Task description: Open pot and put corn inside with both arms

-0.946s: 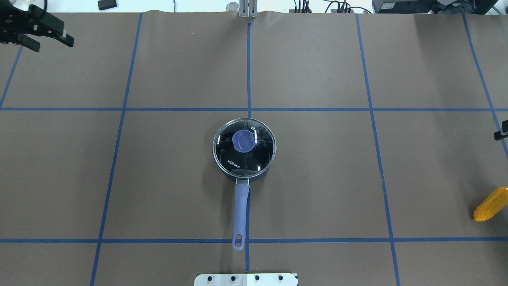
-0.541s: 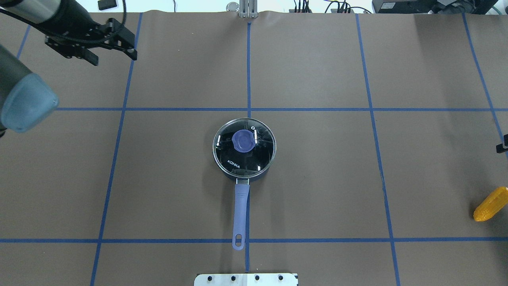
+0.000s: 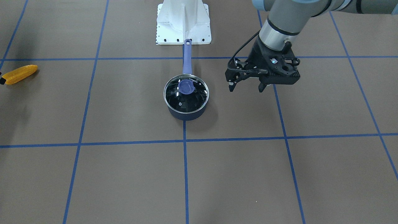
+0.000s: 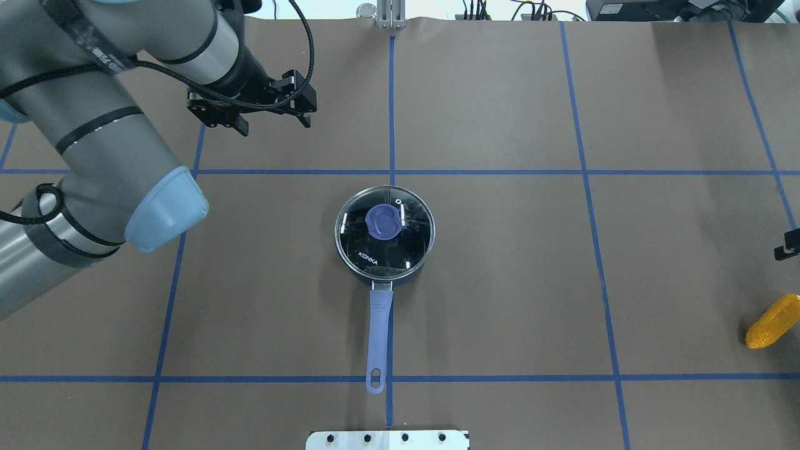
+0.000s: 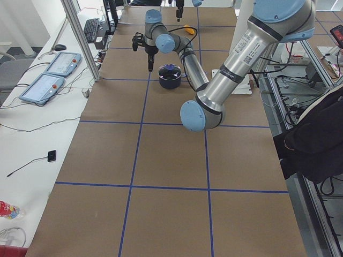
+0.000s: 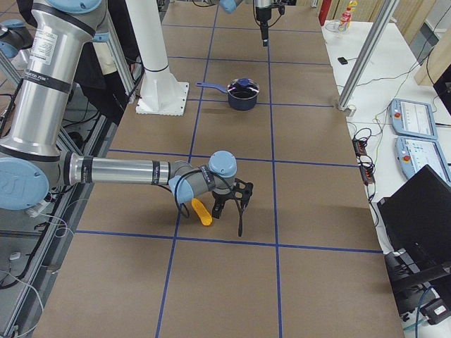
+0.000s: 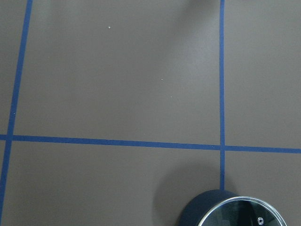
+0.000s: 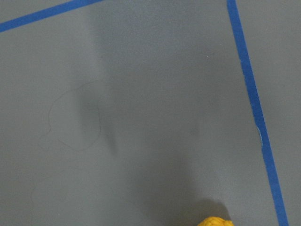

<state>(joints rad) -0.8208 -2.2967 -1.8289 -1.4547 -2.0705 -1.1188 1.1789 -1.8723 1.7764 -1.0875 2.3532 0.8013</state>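
Note:
The dark navy pot (image 4: 380, 325) stands mid-table with its lavender handle pointing at the robot's base. The glass lid (image 4: 375, 253) with a purple knob (image 4: 382, 221) sits on the pot. The pot also shows in the front view (image 3: 186, 115) and at the bottom of the left wrist view (image 7: 207, 212). My left gripper (image 4: 273, 125) is open and empty, hovering beyond and left of the pot, also seen in the front view (image 3: 245, 89). The corn (image 4: 774, 322) lies at the right edge, also in the front view (image 3: 20, 74). Only a tip of my right gripper (image 4: 786, 247) shows near the corn (image 6: 202, 212); it is open.
The white base plate (image 4: 387, 439) sits at the near edge behind the pot's handle. My left arm's elbow (image 4: 165, 209) hangs over the table's left part. Blue tape lines grid the brown table. A metal post (image 4: 389, 14) stands at the far edge.
My left arm has swung in from the far left corner toward the pot, its gripper staying open. The right gripper's tip has slid nearer to the corn.

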